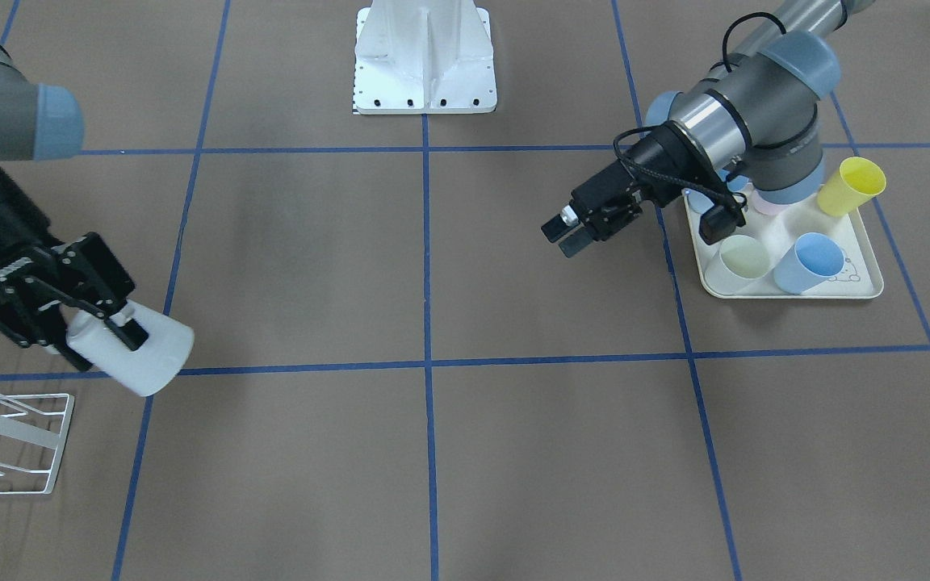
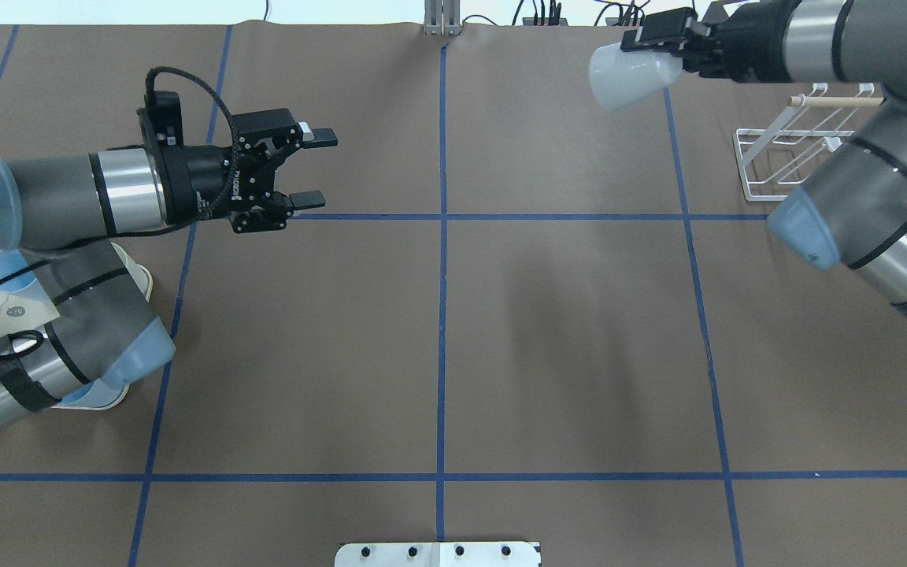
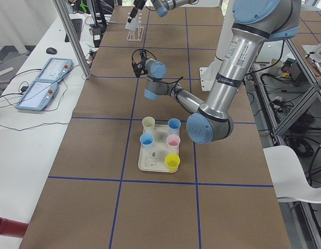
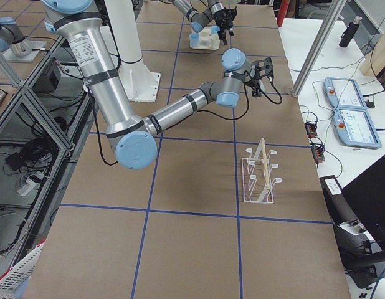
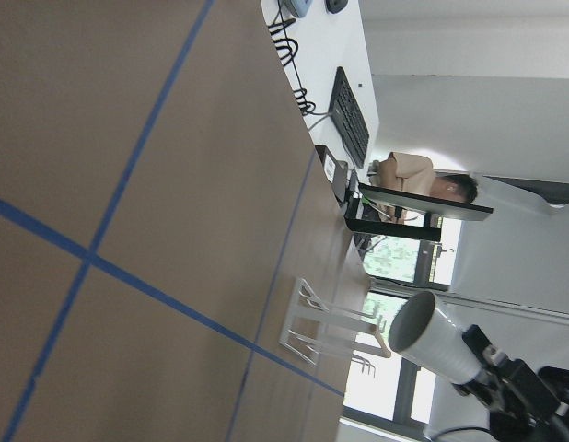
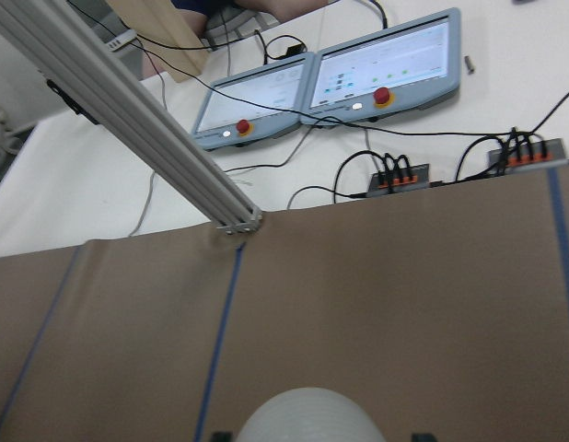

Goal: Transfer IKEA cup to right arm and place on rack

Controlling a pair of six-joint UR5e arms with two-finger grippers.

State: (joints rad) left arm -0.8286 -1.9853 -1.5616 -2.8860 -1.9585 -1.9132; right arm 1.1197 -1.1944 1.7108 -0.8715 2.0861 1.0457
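Tray (image 1: 788, 288): well apart from the rack (image 2: 782, 160), at the table's opposite end, partly under the left arm; carries a yellow cup (image 1: 852, 187), a blue cup (image 1: 810, 262) and a pale green cup (image 1: 743, 257).
Left gripper (image 2: 321, 168): far from the rack, beside the tray; fingers spread, nothing between them.
White cup (image 2: 628, 75): near the rack, in the air, lying sideways, mouth facing away from the rack.
Right gripper (image 2: 662, 43): near the rack, clamped on the white cup's base end.

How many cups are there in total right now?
6. On the tray: cream cup, pink cup, yellow cup, far blue cup, near blue cup. The right gripper holds the white cup near the rack.
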